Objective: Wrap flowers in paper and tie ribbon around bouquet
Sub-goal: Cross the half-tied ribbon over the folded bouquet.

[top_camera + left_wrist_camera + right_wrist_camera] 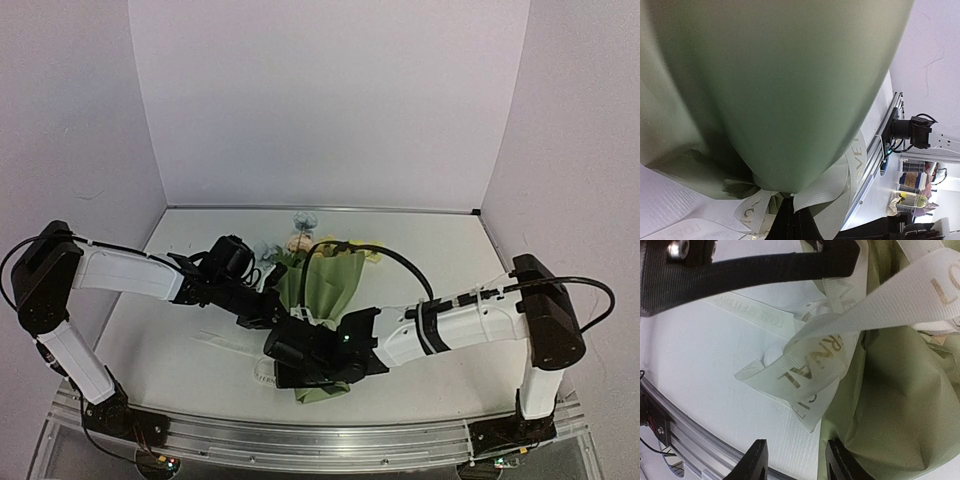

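Noted olive-green paper cone bouquet (325,285) at centre, wide rim toward 12 o'clock. Found cream lettered ribbon (815,360) bunched at 6 o'clock waist. Saw left gripper (272,312) pinched together, right gripper (797,452) parted.

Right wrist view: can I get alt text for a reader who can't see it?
A cream ribbon with gold lettering loops loosely over olive-green paper at right, one tail flat on the white table. The right gripper has its fingertips apart at the bottom edge, holding nothing; a black bar crosses the top.
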You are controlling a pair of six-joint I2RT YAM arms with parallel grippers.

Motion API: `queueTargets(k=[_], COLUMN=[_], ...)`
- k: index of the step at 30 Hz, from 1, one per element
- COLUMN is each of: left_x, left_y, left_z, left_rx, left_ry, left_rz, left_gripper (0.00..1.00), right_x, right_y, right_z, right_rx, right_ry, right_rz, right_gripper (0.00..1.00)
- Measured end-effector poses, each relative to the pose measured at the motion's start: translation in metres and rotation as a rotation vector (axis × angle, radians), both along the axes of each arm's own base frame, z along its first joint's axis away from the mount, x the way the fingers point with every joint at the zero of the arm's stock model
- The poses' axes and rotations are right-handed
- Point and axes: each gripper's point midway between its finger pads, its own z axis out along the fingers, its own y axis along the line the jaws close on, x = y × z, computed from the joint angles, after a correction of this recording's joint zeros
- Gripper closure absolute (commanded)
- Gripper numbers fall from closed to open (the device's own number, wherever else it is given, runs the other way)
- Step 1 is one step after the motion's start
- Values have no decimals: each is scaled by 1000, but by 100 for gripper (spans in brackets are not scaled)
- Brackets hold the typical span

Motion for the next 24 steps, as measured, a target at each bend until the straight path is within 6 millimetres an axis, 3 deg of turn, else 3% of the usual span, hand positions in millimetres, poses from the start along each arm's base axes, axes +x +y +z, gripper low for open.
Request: queueTargets(k=[11,16,20,24], left_x=[-1,-1,-1,-1], left_y=[0,0,0,0], left_z=[-3,-3,-2,-3], left_rx=[3,2,2,2], left_ry=[-2,-2,-4,-5], left_rz=[-13,-15,-16,-17], left_gripper=[100,100,100,100], right_x=[12,19,23,26], right_y=[1,0,10,15], right_z=[-18,-16,-7,-1], right_rx=[-37,-41,-23,-8], right_ry=[-32,-52,-69,-78], right_rz=[-26,-39,-27,-22], right_gripper=[76,83,87,98])
